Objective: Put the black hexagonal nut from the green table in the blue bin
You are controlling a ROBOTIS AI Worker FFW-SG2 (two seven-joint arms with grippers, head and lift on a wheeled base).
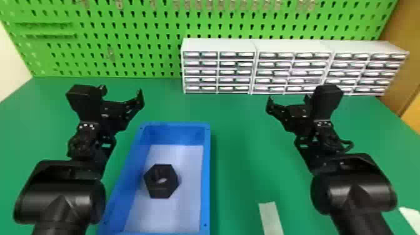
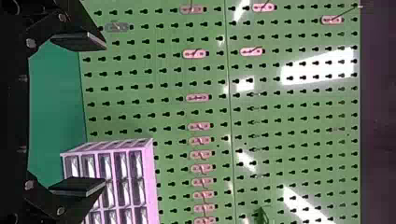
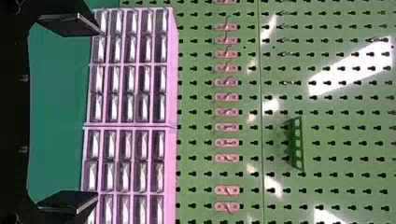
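Head view put the nut (image 1: 160, 191) inside the blue bin (image 1: 206, 175), robot-side and right of the nearer left pincer (image 1: 122, 93), open and empty.

Bench (image 1: 243, 150): base for all items. Bin (image 1: 206, 172): on the bench, left of centre, near side. Nut (image 1: 161, 190): in the bin, on its floor, nearer the left wall. Strip (image 1: 271, 217): on the bench, right of the bin, near edge of view. Drawer cabinets (image 1: 218, 67): side by side in a row, at the back of the bench, centre to right. Pegboard (image 1: 131, 31): behind bench and cabinets. Hooks (image 1: 153, 3): on the pegboard.
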